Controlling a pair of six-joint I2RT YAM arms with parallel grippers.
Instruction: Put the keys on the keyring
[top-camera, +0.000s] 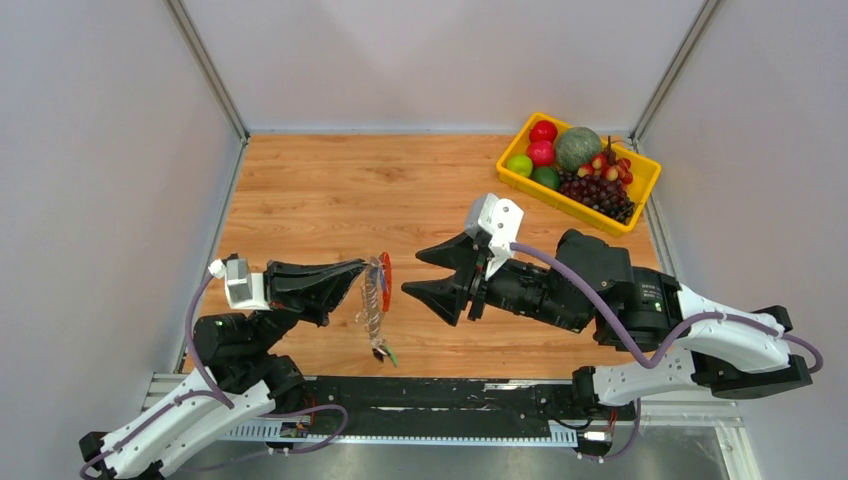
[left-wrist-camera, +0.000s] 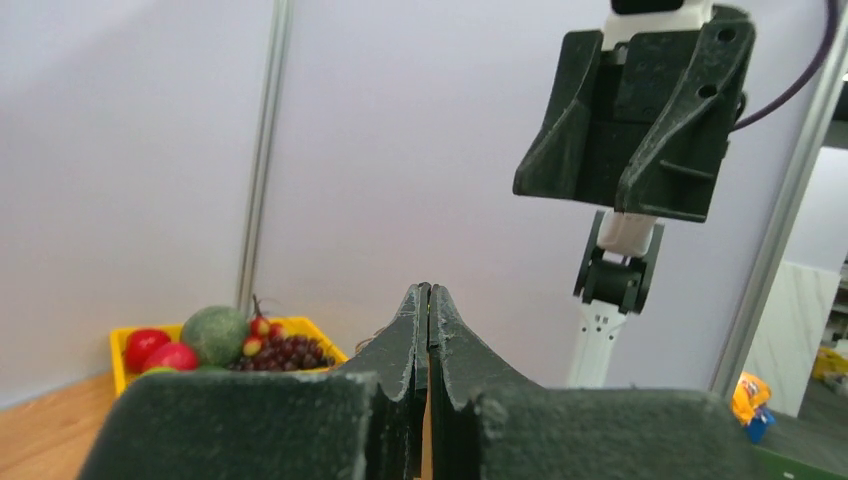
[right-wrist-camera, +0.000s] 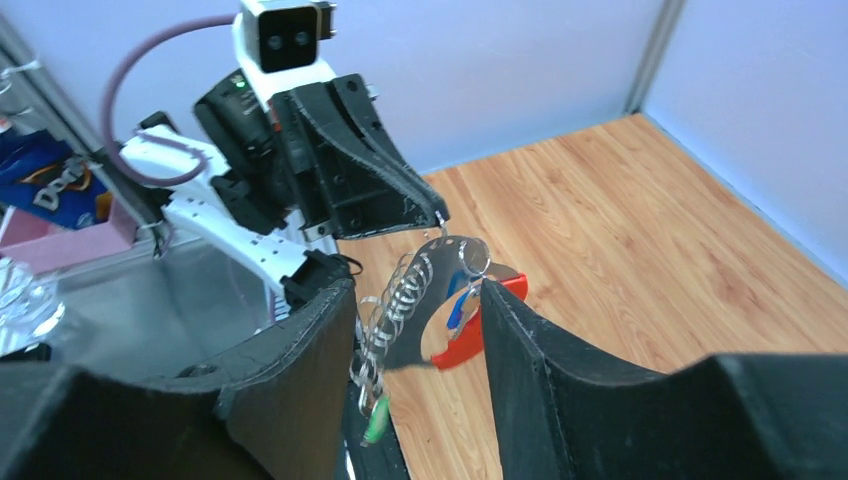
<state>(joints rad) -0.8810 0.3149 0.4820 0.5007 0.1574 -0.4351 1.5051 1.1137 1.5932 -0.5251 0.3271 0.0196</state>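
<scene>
Above the tabletop (top-camera: 330, 190), left end effector (top-camera: 358, 270) is clamped on the keyring (top-camera: 374, 300), hanging vertically; right end effector (top-camera: 412, 271), apart, sits just right.

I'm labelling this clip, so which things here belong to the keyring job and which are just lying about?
Job: grey keyring with red curved part, hanging from the shut left gripper; blue-headed key; green-headed key; open right gripper.
Idle: yellow plastic tray of fruit.
</scene>
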